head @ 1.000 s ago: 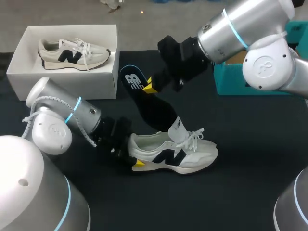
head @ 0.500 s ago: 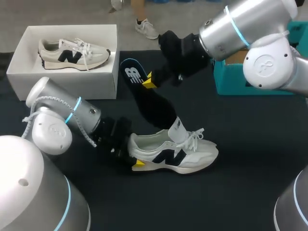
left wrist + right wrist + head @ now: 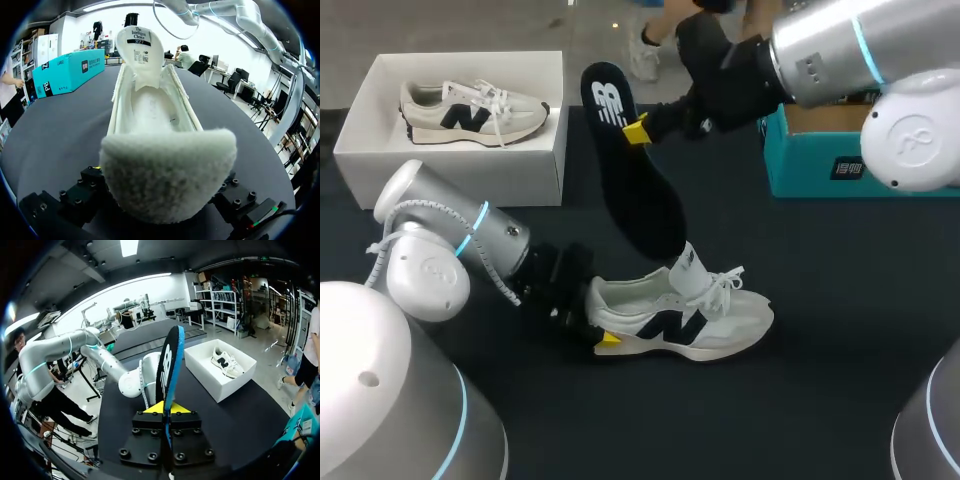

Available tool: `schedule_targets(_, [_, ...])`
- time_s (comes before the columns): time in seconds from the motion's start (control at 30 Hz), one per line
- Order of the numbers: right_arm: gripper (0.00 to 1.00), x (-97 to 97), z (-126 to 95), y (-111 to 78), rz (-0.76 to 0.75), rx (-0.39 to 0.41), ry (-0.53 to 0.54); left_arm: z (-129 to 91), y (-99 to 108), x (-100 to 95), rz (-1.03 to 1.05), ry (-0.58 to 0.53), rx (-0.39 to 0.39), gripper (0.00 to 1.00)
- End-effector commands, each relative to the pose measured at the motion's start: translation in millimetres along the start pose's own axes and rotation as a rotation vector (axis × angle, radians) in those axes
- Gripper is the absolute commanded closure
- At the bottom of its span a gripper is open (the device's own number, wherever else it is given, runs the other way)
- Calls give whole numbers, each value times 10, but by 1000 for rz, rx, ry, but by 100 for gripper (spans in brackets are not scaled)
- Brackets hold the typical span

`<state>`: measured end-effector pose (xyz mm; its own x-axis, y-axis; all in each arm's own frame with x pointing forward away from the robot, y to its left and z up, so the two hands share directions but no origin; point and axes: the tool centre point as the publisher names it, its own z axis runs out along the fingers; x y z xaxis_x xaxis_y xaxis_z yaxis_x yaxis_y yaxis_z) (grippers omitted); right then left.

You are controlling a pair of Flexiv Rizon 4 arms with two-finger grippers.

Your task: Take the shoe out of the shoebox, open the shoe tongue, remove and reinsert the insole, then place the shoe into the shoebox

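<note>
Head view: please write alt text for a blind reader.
The right pincer holds a black insole raised over a white sneaker whose heel the left pincer grips on the black table. A second white sneaker lies in a white cardboard shoebox.

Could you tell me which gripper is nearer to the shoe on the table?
Left. The left gripper grips the shoe at its heel; the right gripper is raised beyond it, holding the insole.

White, black-logoed sneaker (image 3: 720, 325) sits at the table (image 3: 840, 300)'s middle, tongue raised; black foam insole (image 3: 640, 190) slants above it; white cardboard shoebox (image 3: 490, 170), far-left corner.
</note>
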<state>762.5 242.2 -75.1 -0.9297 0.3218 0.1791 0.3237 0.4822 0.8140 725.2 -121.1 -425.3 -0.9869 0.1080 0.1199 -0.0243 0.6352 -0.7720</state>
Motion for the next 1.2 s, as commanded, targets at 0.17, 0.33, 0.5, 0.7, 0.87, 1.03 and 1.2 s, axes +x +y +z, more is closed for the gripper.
schedule_targets(0.17, [100,32,-113,-86,1,-15,-14,61,57,-28,-1,2,-2,100])
schedule_targets(0.33, [100,32,-113,-86,1,-15,-14,61,57,-28,-1,2,-2,100])
schedule_targets(0.5, [100,118,-142,-212,11,16,20,61,57,-28,-1,2,-2,100])
schedule_targets(0.7, [100,275,-479,-491,64,18,79,61,57,-28,-1,2,-2,100])
schedule_targets(0.87, [100,337,-831,-707,164,-33,111,61,57,-28,-1,2,-2,100])
schedule_targets(1.03, [100,410,-1104,-807,180,-24,69,61,57,-28,-1,2,-2,100])
schedule_targets(1.2, [100,534,-1324,-795,208,-75,29,61,57,-28,-1,2,-2,100])
